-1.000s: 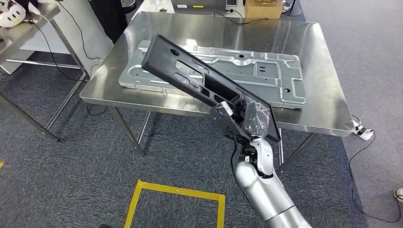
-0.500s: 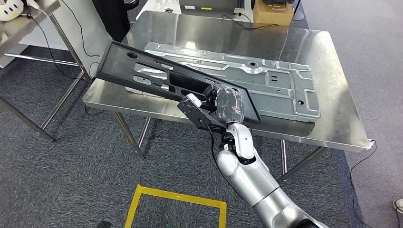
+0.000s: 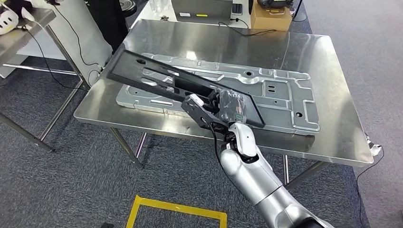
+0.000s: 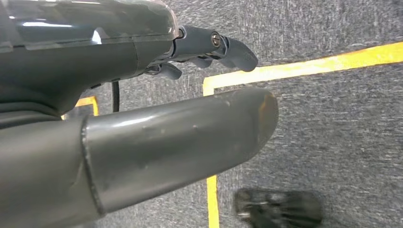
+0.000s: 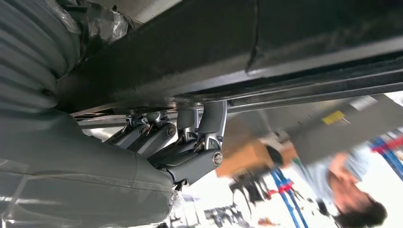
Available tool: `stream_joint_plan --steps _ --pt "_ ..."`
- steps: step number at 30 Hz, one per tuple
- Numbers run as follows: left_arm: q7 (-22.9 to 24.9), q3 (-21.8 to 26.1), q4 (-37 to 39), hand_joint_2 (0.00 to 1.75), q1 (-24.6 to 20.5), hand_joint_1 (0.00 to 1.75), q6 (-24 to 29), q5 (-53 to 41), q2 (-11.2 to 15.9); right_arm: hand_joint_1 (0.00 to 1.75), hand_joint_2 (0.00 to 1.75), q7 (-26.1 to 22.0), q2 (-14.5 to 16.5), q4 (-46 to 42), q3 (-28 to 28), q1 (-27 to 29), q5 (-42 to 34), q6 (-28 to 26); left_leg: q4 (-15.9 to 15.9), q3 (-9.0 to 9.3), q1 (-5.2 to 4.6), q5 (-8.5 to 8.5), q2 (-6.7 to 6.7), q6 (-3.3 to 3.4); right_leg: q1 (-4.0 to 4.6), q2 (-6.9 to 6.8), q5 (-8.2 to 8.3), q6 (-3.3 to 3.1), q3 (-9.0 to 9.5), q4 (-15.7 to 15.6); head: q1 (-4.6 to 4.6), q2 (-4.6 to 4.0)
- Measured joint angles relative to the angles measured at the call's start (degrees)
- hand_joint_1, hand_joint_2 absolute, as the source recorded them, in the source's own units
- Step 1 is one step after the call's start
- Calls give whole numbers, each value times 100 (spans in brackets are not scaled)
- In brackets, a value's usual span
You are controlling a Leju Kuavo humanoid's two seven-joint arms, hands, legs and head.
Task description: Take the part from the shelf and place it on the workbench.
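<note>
Over the steel workbench [image 3: 309, 52], the right robot hand [image 3: 223, 111] grips the black part [image 3: 157, 78]; left robot hand [image 4: 209, 47] empty, fingers apart.

Right arm [image 3: 259, 180] is glossy silver with rounded shells and a white wrist segment — thin black cable running alongside. The right robot hand [image 3: 216, 110] is dark grey, ribbed cover under crinkly clear plastic, silver screws at the fingers [image 5: 190, 156].

Black part [image 3: 157, 76] in right hand [image 3: 223, 108]
</note>
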Motion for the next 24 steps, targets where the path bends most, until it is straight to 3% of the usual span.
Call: stream_joint_plan --steps 2,4,7,9,12,13,14,15,17,19,21,24 --pt "-3 1 0 0 34 0 0 19 8 175 175 18 -43 70 0 54 -20 8 -668 106 26 561 21 -25 -22 2 -148 71 87 84 1 0" --pt "-8 0 0 0 44 0 1 41 12 175 175 33 -69 121 0 70 -34 10 -1075 179 18 903 36 10 -21 9 -264 153 96 158 0 0" --pt "-28 1 0 0 55 0 6 95 11 175 175 105 -139 158 -19 130 -42 -8 -1112 227 4 921 18 133 -17 10 -322 256 99 217 -2 0" --pt "-50 2 0 0 67 0 15 144 11 175 175 134 -233 160 -85 235 -49 -80 -1141 322 20 887 5 201 -31 -1 -347 310 -26 525 -1 0" --pt "-74 5 0 0 97 0 31 191 12 175 175 97 -409 160 -246 490 -87 -266 -1157 454 14 777 -10 273 -47 -15 -683 376 -672 1514 1 0" --pt "-79 9 0 0 117 0 34 200 13 175 175 71 -457 160 -289 578 -91 -306 -1157 505 6 731 -14 278 -49 -15 -795 380 -864 1715 1 0" --pt "-83 15 0 0 138 0 35 211 13 175 175 47 -498 160 -327 654 -86 -328 -1157 568 -4 681 -16 280 -46 -16 -815 372 -973 1750 1 0" --pt "-86 20 0 0 155 0 35 221 14 175 175 28 -534 157 -362 708 -78 -334 -1157 639 -14 631 -15 281 -38 -17 -711 349 -987 1610 1 0" --pt "-96 26 1 0 168 0 35 237 10 175 175 14 -593 150 -435 755 -58 -318 -1167 778 -31 533 -15 279 8 -17 -170 229 -769 888 2 0" --pt "-109 27 1 0 157 0 34 246 -4 175 175 -6 -643 143 -510 762 -47 -280 -1198 884 -32 458 -31 243 88 5 152 91 -569 341 -1 0" --pt "-116 28 1 0 149 0 32 263 -12 175 175 -29 -680 119 -569 763 -31 -204 -1207 962 -31 474 -49 174 143 37 164 5 -507 183 3 0" --pt "-119 34 0 0 160 0 32 282 2 175 175 -15 -718 91 -627 748 23 -14 -1021 985 -49 442 -39 90 92 42 270 -48 -299 8 10 0"
